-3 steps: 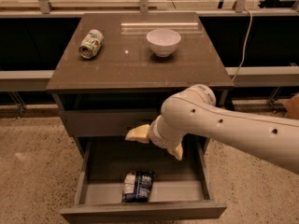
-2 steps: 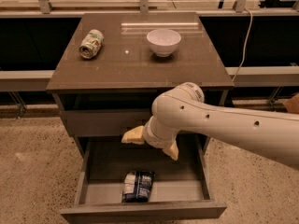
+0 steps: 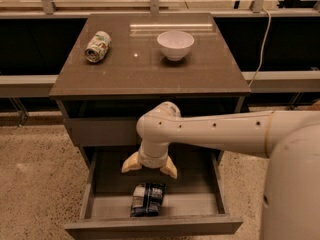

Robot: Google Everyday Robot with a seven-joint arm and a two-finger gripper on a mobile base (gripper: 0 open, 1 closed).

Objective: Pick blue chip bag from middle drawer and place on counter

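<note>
The blue chip bag [image 3: 147,199] lies on the pale floor of the open middle drawer [image 3: 100,206], near its front. My gripper [image 3: 149,169] hangs over the drawer just behind and above the bag, its two tan fingers [image 3: 132,165] spread wide apart and holding nothing. The white arm reaches in from the right. The counter [image 3: 145,69] is the glossy grey-brown cabinet top above.
A green-and-white drink can [image 3: 97,46] lies on its side at the counter's back left. A white bowl [image 3: 175,44] stands at the back middle. A closed drawer front [image 3: 100,131] sits above the open drawer. A cable [image 3: 260,44] hangs at the right.
The arm has moved left and lower, bringing the gripper down over the open drawer closer to the chip bag. The bag has not moved.
</note>
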